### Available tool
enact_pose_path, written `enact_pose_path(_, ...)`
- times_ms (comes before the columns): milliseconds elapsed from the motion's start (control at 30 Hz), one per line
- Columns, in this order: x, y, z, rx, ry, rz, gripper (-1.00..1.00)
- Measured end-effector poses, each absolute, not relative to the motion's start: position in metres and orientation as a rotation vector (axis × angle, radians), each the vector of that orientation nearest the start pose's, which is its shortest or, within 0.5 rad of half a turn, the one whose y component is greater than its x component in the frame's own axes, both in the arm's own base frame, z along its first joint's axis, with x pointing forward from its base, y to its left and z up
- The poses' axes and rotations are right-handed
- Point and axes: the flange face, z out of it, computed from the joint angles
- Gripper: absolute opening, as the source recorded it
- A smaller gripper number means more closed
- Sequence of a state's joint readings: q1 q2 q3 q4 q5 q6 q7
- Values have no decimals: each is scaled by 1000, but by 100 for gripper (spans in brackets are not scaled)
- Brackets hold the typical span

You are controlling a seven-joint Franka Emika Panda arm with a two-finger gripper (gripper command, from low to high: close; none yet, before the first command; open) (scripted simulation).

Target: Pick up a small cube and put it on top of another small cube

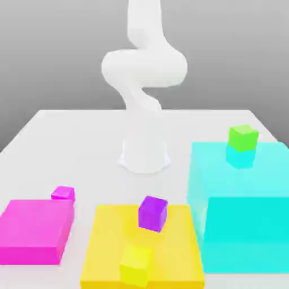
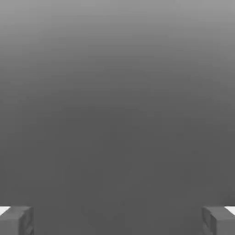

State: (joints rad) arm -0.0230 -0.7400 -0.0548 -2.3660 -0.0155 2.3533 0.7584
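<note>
The small magenta cube (image 1: 62, 193) sits at the far corner of a large flat magenta block (image 1: 34, 231), at the exterior view's left. The small purple cube (image 1: 153, 213) rests on a flat yellow block (image 1: 107, 248) in the middle foreground. The white arm (image 1: 144, 68) rises from its base (image 1: 144, 153) at the table's centre and curls upward out of the frame. In the hand view my gripper (image 2: 117, 222) is open, its grey fingertips (image 2: 16, 220) far apart, with nothing between them and plain grey background beyond.
A small yellow cube (image 1: 135, 264) lies on the yellow block in front of the purple cube. A tall cyan block (image 1: 248, 226) stands at the exterior view's right, carrying a small cyan cube (image 1: 241, 157) with a small green cube (image 1: 243, 137) on top.
</note>
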Motion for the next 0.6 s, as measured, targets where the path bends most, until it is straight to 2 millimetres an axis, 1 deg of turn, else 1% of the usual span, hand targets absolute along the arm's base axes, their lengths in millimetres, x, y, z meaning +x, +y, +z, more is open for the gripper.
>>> enact_pose_path(67,388,-69,612,-2530,1152,-889,0)
enact_pose_path(133,396,-100,562,-2572,1207,-813,0)
enact_pose_path(200,396,-128,512,-2610,1258,-732,0)
enact_pose_path(300,383,-166,437,-2661,1331,-598,0)
enact_pose_path(367,366,-187,386,-2689,1378,-498,0)
enact_pose_path(433,340,-205,336,-2712,1423,-387,0)
enact_pose_path(500,306,-218,284,-2729,1468,-262,0)
enact_pose_path(600,243,-231,209,-2748,1538,-61,0)
